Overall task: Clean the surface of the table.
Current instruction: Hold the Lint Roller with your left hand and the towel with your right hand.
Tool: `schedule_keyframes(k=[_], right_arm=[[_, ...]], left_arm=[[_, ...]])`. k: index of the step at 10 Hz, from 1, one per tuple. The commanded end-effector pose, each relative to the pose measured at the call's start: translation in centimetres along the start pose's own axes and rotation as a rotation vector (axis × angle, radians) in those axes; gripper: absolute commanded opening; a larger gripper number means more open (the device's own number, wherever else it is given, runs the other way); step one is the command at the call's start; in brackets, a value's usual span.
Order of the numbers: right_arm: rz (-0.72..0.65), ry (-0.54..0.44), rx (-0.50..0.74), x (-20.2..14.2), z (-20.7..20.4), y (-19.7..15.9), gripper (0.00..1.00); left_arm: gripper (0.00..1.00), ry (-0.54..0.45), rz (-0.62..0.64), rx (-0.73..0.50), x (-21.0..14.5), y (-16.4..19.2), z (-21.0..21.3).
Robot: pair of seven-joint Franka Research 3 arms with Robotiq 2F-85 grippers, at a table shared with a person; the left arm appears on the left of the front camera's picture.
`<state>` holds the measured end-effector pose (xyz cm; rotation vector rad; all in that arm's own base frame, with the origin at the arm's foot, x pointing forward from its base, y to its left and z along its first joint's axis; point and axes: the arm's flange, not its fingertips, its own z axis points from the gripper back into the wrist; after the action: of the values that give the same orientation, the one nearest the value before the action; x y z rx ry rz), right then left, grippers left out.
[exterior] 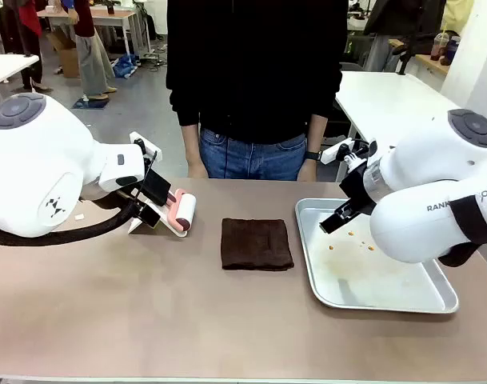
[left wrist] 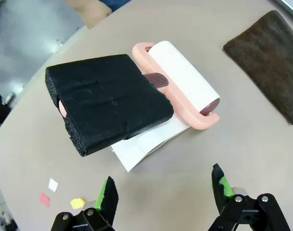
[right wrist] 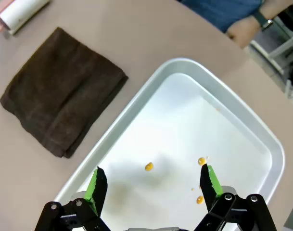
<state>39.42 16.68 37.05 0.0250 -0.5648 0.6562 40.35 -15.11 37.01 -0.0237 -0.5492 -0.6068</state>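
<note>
1. You have one table (exterior: 147,320), brownish-taupe, spanning the front view. It carries everything listed below.
2. One dark brown cloth (exterior: 257,244) lies folded flat at the table's centre.
3. One lint roller (left wrist: 184,82), a white roll in a pink frame, sits at the cloth's 9 o'clock, apart from it.
4. One black foam block (left wrist: 108,101) is fitted around the roller's handle, tilted. One white angled stand props both up.
5. Three small paper scraps (left wrist: 52,185), white, red and yellow, lie on the bare table, at the block's 7 o'clock in the left wrist view.
6. One silver tray (exterior: 387,302) sits at the cloth's 3 o'clock. It holds three orange crumbs (right wrist: 148,166) and a few finer specks.
7. One person stands at 12 o'clock, with both hands (exterior: 308,170) at the far table edge.
8. Your left gripper (left wrist: 163,185) comes in from 9 o'clock and hangs above the table just short of the block. Its jaws are spread wide and hold nothing.
9. Your right gripper (right wrist: 152,173) comes in from 3 o'clock and hangs over the tray. Its jaws are equally wide and empty.
</note>
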Motion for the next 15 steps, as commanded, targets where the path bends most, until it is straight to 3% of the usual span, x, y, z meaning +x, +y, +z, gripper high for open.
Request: schedule_keyframes(k=[1,15], right_arm=[[0.0,-0.001,0.0,0.02,0.01,0.0,1.0],[0.001,0.0,0.0,0.0,0.0,0.01,1.0]], left_arm=[[1.0,0.0,0.0,0.0,0.0,0.0,0.01],[1.0,0.0,0.001,0.0,0.0,0.01,0.0]])
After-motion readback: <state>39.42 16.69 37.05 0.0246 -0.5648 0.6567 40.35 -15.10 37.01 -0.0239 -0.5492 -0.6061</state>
